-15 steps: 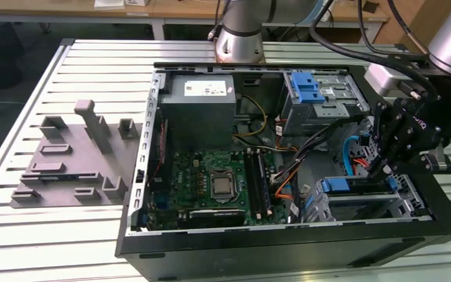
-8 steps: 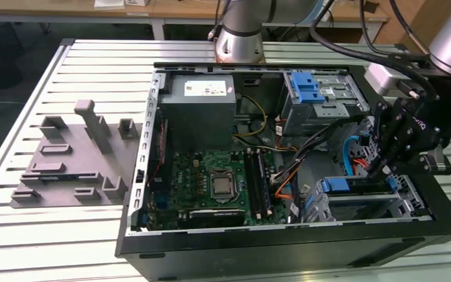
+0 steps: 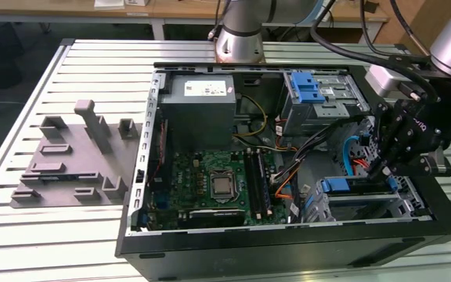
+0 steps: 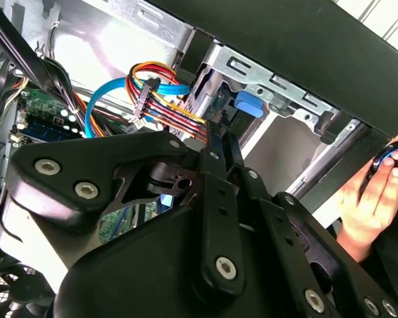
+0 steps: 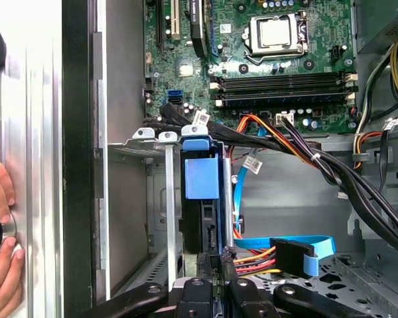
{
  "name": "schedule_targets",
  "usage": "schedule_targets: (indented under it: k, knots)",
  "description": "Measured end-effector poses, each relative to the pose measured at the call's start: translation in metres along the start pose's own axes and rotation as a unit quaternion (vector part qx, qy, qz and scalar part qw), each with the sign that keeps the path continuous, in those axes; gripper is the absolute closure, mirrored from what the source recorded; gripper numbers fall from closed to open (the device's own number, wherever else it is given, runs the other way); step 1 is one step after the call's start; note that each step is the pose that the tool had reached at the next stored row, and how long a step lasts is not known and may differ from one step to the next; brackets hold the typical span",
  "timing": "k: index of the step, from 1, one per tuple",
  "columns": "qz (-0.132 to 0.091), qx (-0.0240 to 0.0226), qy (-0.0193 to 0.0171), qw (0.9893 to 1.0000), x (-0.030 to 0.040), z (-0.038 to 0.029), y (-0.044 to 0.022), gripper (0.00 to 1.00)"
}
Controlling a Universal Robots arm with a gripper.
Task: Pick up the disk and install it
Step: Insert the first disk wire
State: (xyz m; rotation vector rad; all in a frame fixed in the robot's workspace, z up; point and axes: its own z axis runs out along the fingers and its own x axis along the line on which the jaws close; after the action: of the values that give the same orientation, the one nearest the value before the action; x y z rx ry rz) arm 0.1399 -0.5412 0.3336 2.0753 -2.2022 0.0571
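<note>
gripper [image 3: 384, 170] clenched over disk [image 5: 202, 199] seated in drive cage [image 5: 160, 199]; nearby cables [image 5: 278, 252] risked snagging, disk jamming crooked.

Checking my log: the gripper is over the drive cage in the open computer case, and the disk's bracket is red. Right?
Not quite: the disk's bracket is blue, as the first wrist view shows. The gripper is indeed over the drive cage in the open computer case.

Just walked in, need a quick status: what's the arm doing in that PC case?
The arm's gripper is down inside the open computer case, at the drive cage. The disk, in its blue bracket, stands on edge in that cage, just ahead of the closed fingers. A person's hand rests just outside the case wall.
</note>
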Motion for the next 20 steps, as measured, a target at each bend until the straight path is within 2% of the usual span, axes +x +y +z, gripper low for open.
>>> schedule_targets:
  k: [14, 20]
  knots:
    - [0.000, -0.0005, -0.0006, 1.0000, -0.0002, 0.0025, -0.0007, 0.84]
    - [0.000, -0.0005, -0.0007, 1.0000, -0.0005, 0.0056, -0.0010, 0.84]
